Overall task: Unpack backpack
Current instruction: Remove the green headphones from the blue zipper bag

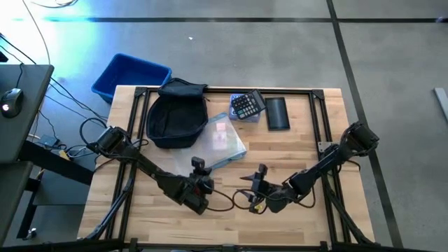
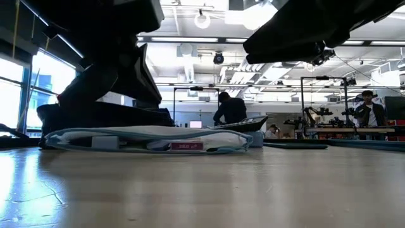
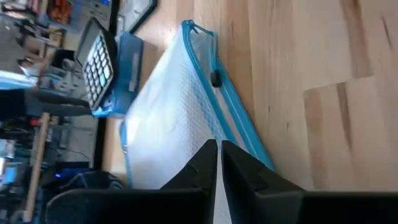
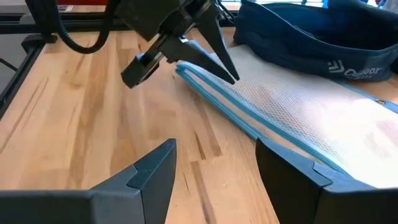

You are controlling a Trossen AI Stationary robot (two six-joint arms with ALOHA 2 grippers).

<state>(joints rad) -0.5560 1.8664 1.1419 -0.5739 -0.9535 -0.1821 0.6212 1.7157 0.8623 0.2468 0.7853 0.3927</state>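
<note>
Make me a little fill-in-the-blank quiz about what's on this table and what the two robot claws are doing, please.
1. The left gripper is ___ above the clear mesh pouch.
2. The right gripper's fingers stand ___, holding nothing.
3. The calculator rests on a ___ box.
4. The backpack lies beside a blue ___ off the table.

Missing words: shut; open; blue; bin
</note>
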